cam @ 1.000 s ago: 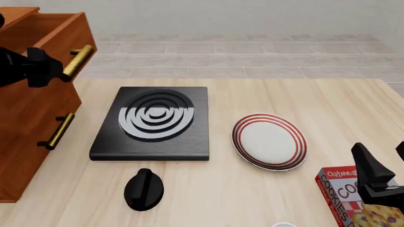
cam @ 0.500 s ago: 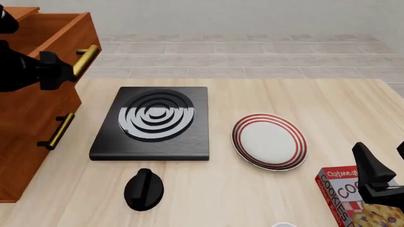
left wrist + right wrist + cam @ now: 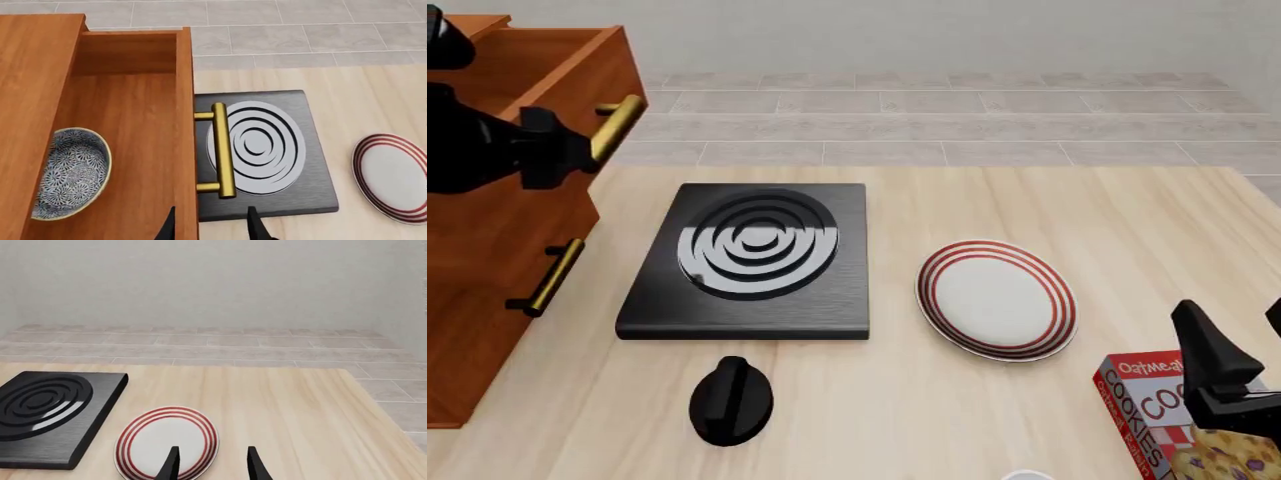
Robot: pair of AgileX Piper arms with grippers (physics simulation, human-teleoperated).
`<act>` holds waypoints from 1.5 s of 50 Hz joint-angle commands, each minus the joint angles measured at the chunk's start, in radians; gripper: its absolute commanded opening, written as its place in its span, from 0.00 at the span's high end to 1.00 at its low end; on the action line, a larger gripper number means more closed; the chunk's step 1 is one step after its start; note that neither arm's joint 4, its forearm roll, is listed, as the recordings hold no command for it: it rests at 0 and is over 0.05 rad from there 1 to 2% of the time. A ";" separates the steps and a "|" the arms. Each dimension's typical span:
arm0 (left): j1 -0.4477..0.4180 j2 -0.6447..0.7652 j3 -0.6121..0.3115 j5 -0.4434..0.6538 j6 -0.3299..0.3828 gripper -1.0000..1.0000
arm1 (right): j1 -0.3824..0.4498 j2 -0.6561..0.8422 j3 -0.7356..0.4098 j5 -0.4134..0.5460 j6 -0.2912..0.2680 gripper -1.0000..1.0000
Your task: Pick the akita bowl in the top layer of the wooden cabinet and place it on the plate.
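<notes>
A pale wood table stands before a tiled floor and grey wall. The akita bowl lies inside the pulled-out top layer of the wooden cabinet, against the drawer's inner side. The left gripper pulls the drawer open, fingers parted with its front panel between them. Beyond sits the black stove, then the plate. The right gripper hangs spread well to the right of the plate, above a cookie box.
</notes>
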 commanded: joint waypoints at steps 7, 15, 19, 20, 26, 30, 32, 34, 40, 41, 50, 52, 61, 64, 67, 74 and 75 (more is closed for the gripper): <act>-0.104 0.182 0.101 -0.019 0.133 0.00 | 0.000 -0.006 0.001 0.005 0.001 0.00; -0.139 0.194 0.079 -0.014 0.125 0.00 | 0.000 -0.002 0.001 0.001 0.000 0.00; -0.150 0.200 0.070 -0.015 0.128 0.00 | -0.001 0.000 0.001 -0.001 -0.001 0.00; -0.153 0.203 0.069 -0.015 0.125 0.00 | 0.000 0.000 0.001 -0.001 0.000 0.00; -0.173 0.211 0.063 -0.017 0.123 0.00 | 0.000 0.001 0.001 -0.001 0.000 0.00; -0.188 0.218 0.053 -0.016 0.120 0.00 | 0.000 0.004 0.001 -0.003 0.001 0.00; -0.191 0.221 0.051 -0.017 0.119 0.00 | -0.001 0.005 0.001 -0.005 0.001 0.00; -0.197 0.224 0.050 -0.019 0.118 0.00 | -0.001 0.005 0.001 -0.005 0.001 0.00; -0.208 0.229 0.051 -0.023 0.114 0.00 | -0.001 0.003 0.001 -0.003 0.001 0.00; -0.209 0.229 0.050 -0.022 0.116 0.00 | -0.001 0.003 0.001 -0.003 0.001 0.00; -0.233 0.235 0.043 -0.023 0.107 0.00 | -0.001 0.003 0.001 -0.004 0.002 0.00; -0.236 0.238 0.041 -0.024 0.105 0.00 | -0.001 0.004 0.001 -0.005 0.002 0.00; -0.255 0.241 0.036 -0.023 0.101 0.00 | -0.002 0.002 0.000 -0.003 0.002 0.00; -0.261 0.240 0.031 -0.020 0.098 0.00 | -0.002 0.004 0.000 -0.004 0.002 0.00; -0.264 0.239 0.024 -0.015 0.097 0.00 | -0.002 0.005 0.000 -0.005 0.002 0.00; -0.244 0.228 -0.022 0.017 0.109 0.00 | -0.003 -0.001 0.000 0.000 0.001 0.00; -0.244 0.226 -0.028 0.021 0.110 0.00 | -0.003 -0.001 0.000 -0.001 0.001 0.00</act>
